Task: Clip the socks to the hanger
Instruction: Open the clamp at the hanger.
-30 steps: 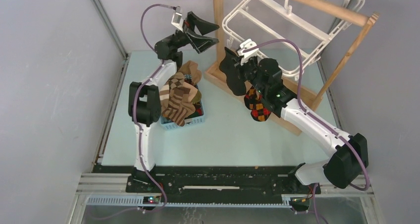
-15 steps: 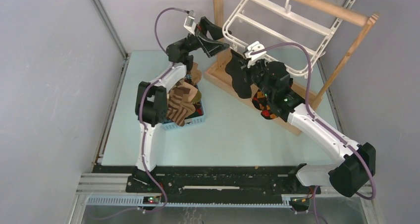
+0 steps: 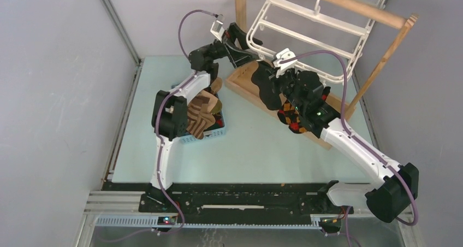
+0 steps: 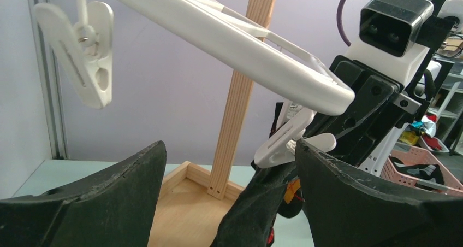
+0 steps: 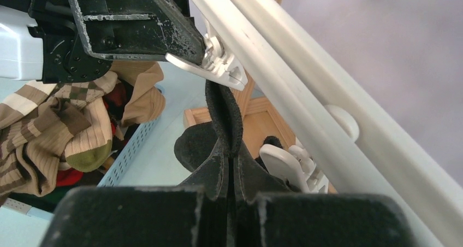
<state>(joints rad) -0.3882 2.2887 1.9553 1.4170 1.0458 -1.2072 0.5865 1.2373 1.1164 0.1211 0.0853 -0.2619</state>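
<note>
Over on the left, a small blue plastic basket (image 3: 217, 132) sits heaped with brown striped fabric socks (image 3: 197, 111). Above it the left gripper (image 3: 247, 43) reaches up to the near corner of the white plastic rectangular hanger (image 3: 306, 35). Its jaws are spread wide with a small white clip (image 4: 284, 143) between them, and one finger lies against the clip. I can't tell whether it is pressing. Just to the right, the right gripper (image 5: 229, 181) is clamped tight on a plain black sock (image 3: 266, 88), holding its folded edge up right under that clip. A black argyle sock with red and orange diamonds (image 3: 289, 118) lies beneath the right arm. The hanger hangs by its hook from the tan wooden stand's round rail (image 3: 349, 6).
</note>
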